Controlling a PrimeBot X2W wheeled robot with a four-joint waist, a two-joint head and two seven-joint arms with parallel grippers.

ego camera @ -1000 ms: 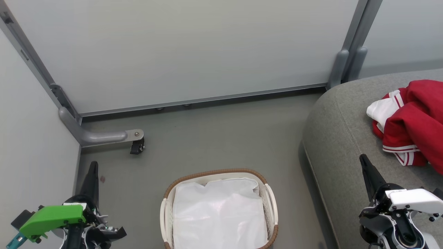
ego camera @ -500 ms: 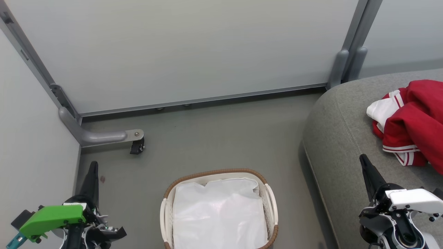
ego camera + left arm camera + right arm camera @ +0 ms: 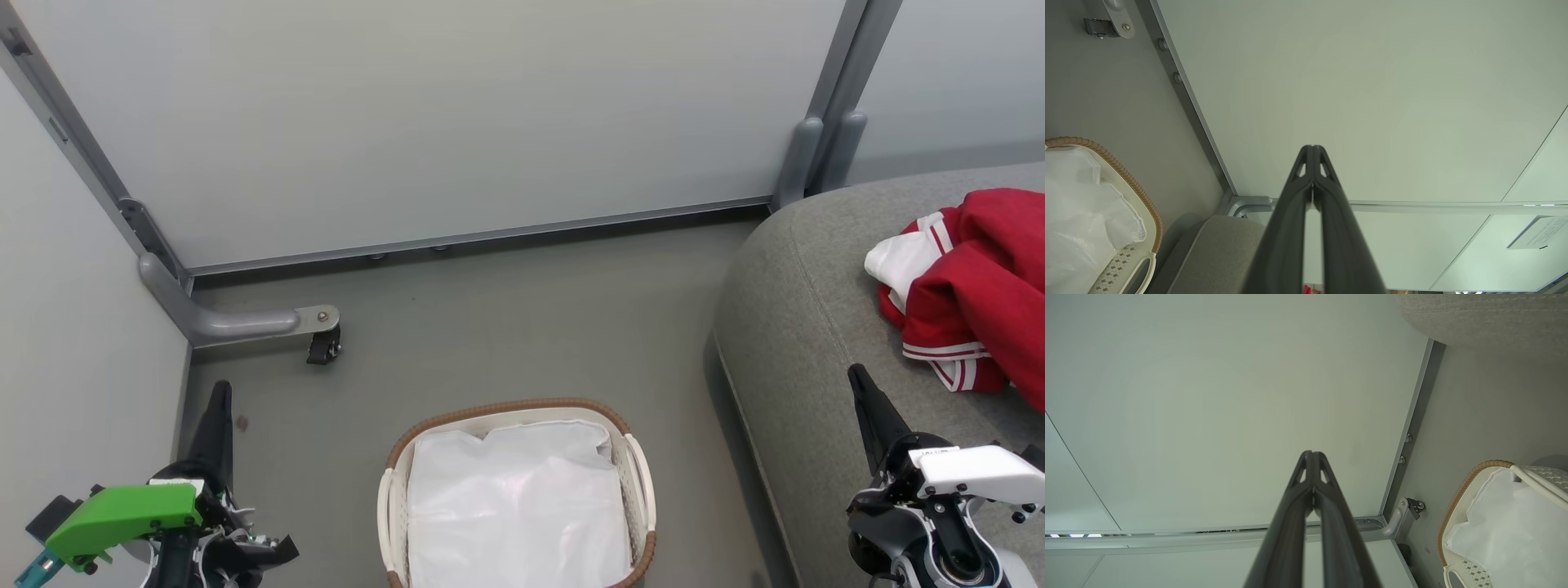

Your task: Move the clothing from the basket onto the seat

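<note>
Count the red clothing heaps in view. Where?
1. The clothing lies bunched on the seat, cut off by the head view's right edge, so more may be hidden. The basket shows its white liner.

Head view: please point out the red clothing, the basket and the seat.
clothing (image 3: pixel 980 302), head view, on a red fold near its middle.
basket (image 3: pixel 514 403), head view, on the far brown woven rim.
seat (image 3: pixel 800 327), head view, on bare grey cushion left of the clothing.

Left gripper (image 3: pixel 1312 150) — fingers pressed together at the tips, against a pale wall panel (image 3: pixel 1372 102). Left of it: grey seat (image 3: pixel 1220 253) corner, then basket (image 3: pixel 1128 181) with white liner (image 3: pixel 1077 220).
</note>
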